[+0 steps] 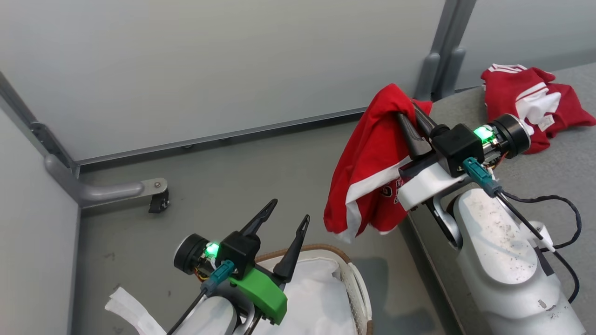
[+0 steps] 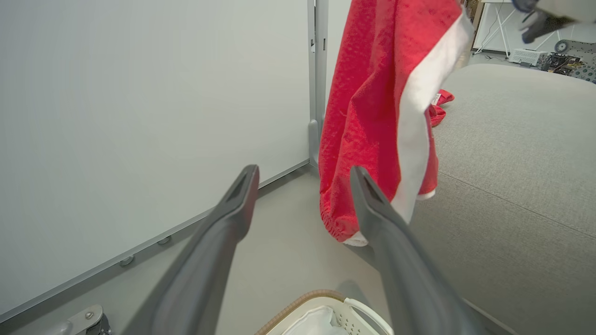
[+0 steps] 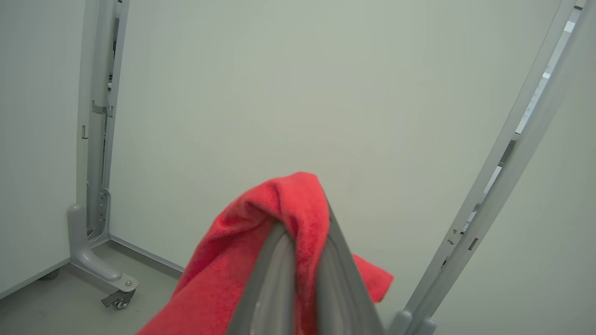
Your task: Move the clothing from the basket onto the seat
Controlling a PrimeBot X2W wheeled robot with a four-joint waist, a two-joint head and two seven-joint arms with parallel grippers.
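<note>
While you look down from the head, note that the right jaws are pressed together on a fold of the red garment [image 1: 368, 158]. It hangs in the air just off the edge of the seat [image 1: 549, 172], above the floor and higher than the basket [image 1: 354, 274]. The other red garment [image 1: 531, 104] lies on the seat, farther back. Your left jaws stand wide apart over the basket and hold nothing. What shows of the basket's inside is white liner [image 1: 316, 288].

From the left wrist, the held garment [image 2: 368, 116] dangles beside the seat's [image 2: 512, 153] rounded front without resting on it.

From the right wrist, the cloth [image 3: 260, 232] bunches over the closed fingers.

You look to be mid-carry with the last piece. Next, bring the right arm well over the cushion, lower until the cloth rests, then release.
</note>
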